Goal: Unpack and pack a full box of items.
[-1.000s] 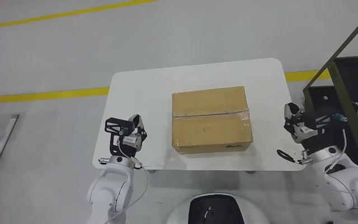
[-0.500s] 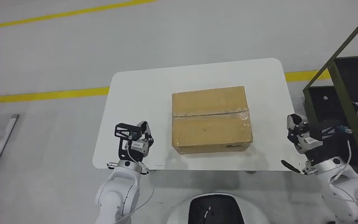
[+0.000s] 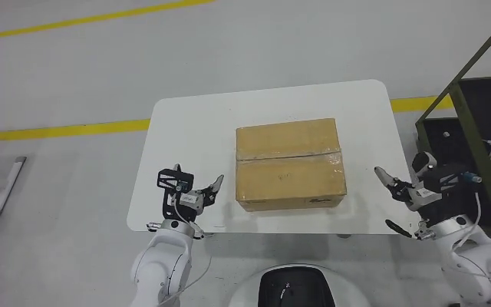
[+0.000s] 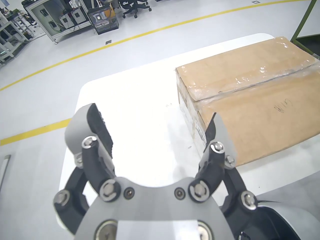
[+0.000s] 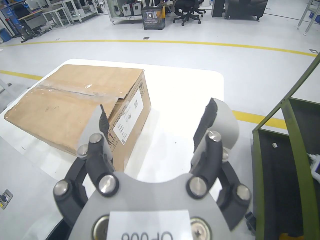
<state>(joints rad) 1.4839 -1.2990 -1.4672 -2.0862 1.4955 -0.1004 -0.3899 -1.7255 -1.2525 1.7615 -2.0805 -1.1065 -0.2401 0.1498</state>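
brown cardboard box: rectangular, resting flat at the middle of the table, long side across; both top flaps down and meeting along one seam.
clear tape: laid along that seam, wrinkled and glossy, reaching down over both short ends of the box.
white paper label: stuck on the short end of the box facing the right gripper.
white round-cornered table: bare around the box on every side.
left gripper: fingers spread wide, nothing between them; over the table's near left corner, apart from the box, pointed toward its left end.
right gripper: released as well, fingers apart and holding nothing; at the table's right edge, well apart from the box.
olive-green metal frame: standing on the floor just beside the table's right side.
yellow floor line: running past the table's far side.
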